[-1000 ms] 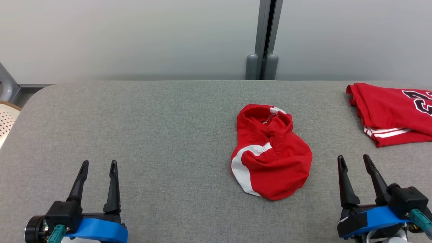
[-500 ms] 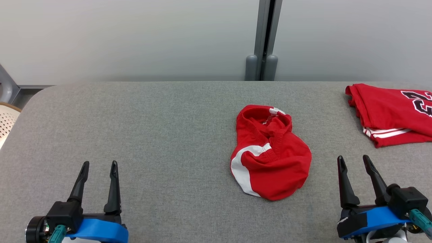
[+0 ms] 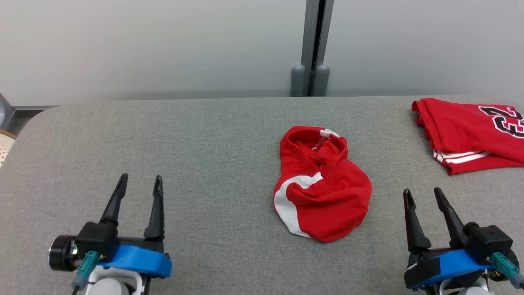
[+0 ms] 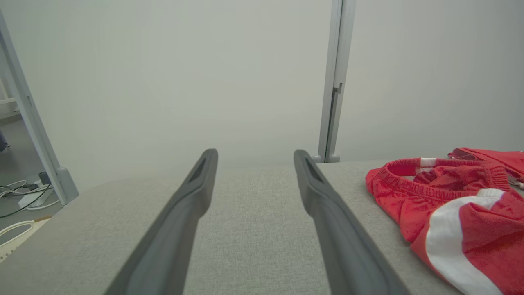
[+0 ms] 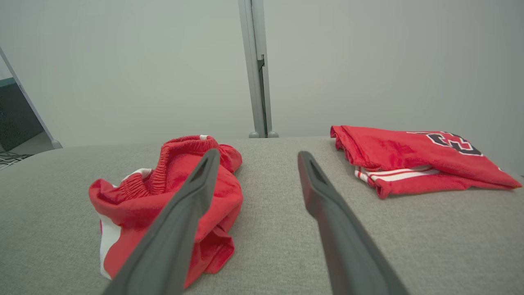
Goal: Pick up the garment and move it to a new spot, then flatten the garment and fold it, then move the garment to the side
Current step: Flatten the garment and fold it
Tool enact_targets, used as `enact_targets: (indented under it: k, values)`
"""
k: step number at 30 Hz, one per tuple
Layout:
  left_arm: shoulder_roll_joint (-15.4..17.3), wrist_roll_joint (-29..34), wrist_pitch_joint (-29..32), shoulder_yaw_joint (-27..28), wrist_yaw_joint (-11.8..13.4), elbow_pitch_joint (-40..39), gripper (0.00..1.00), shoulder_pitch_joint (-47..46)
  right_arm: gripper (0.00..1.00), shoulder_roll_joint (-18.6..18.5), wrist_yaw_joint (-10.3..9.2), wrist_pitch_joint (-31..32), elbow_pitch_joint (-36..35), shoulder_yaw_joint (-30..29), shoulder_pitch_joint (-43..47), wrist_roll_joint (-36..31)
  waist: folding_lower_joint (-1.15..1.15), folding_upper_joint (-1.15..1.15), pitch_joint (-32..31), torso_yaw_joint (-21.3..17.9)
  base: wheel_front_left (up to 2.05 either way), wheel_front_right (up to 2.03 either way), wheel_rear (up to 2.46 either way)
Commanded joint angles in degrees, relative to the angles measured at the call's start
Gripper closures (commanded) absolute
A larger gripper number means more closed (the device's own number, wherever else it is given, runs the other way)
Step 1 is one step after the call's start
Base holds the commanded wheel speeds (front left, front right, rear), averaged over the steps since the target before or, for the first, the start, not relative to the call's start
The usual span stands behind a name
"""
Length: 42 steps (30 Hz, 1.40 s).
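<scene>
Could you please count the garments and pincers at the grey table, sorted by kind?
Crumpled red shorts: 1
Folded red jersey: 1
Open pincers: 2 (left pincer, right pincer)
Total: 4

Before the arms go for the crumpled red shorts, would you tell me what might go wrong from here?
1. The shorts are bunched in layers, so a pinch may catch just one fold and lift them lopsided.
2. The folded jersey lies near the right gripper; a wide swing might drag it out of its fold.
3. The left gripper sits far from the shorts, so its reach is long.
</scene>
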Motion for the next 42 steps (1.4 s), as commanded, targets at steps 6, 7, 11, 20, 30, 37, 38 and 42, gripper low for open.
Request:
enact_targets:
  k: [6, 7, 11, 20, 30, 37, 38, 42]
  values:
    - [0.5, -0.7, -0.2, -8.4, -0.5, 0.9, 0.0, -9.4, 0.0, -0.1, 0.01, -0.2, 0.2, 0.9, -1.2, 0.4, 0.0, 0.0, 1.4, -2.3, 0.0, 0.0, 0.0]
    - [0.8, -1.0, -0.2, -10.0, -0.5, 1.2, 0.0, -11.1, 0.0, -0.1, 0.01, -0.2, 0.3, 1.0, -1.5, 0.4, 0.0, 0.0, 1.7, -2.8, 0.0, 0.0, 0.0]
    - [1.7, -2.4, -0.2, -18.0, -0.4, 2.7, 0.0, -18.1, 0.0, 0.0, 0.01, -0.4, 0.4, 1.2, -2.3, 0.4, 0.0, 0.0, 2.9, -5.0, 0.0, 0.0, 0.0]
    - [2.6, -8.1, 2.8, -33.0, -0.4, 8.3, 0.0, -28.8, 0.0, 0.0, 0.01, -1.1, 1.2, 1.3, -3.5, 1.0, 0.0, 0.0, 5.5, -10.2, 0.0, 0.0, 0.0]
    - [3.5, -14.2, 4.0, -41.8, -0.4, 19.4, 0.0, -31.0, 0.0, -0.1, 0.01, -1.6, 1.5, 1.0, -4.8, 1.2, 0.0, 0.0, 8.0, -12.3, 0.0, 0.0, 0.0]
    - [3.2, -17.8, 4.3, -47.5, -0.4, 27.7, 0.0, -32.2, 0.0, -0.1, 0.01, -1.7, 1.7, 1.3, -5.7, 1.0, 0.0, 0.0, 8.7, -12.7, 0.0, 0.0, 0.0]
    - [3.1, -18.1, 4.3, -48.3, -0.4, 28.7, 0.0, -32.6, 0.0, -0.1, 0.01, -1.7, 1.7, 1.4, -5.8, 1.0, 0.0, 0.0, 8.8, -12.8, 0.0, 0.0, 0.0]
    - [2.1, -20.2, 5.0, -51.8, -0.4, 32.5, 0.0, -33.4, 0.0, -0.1, 0.01, -1.8, 1.9, 1.7, -6.3, 0.9, 0.0, 0.0, 9.2, -13.5, 0.0, 0.0, 0.0]
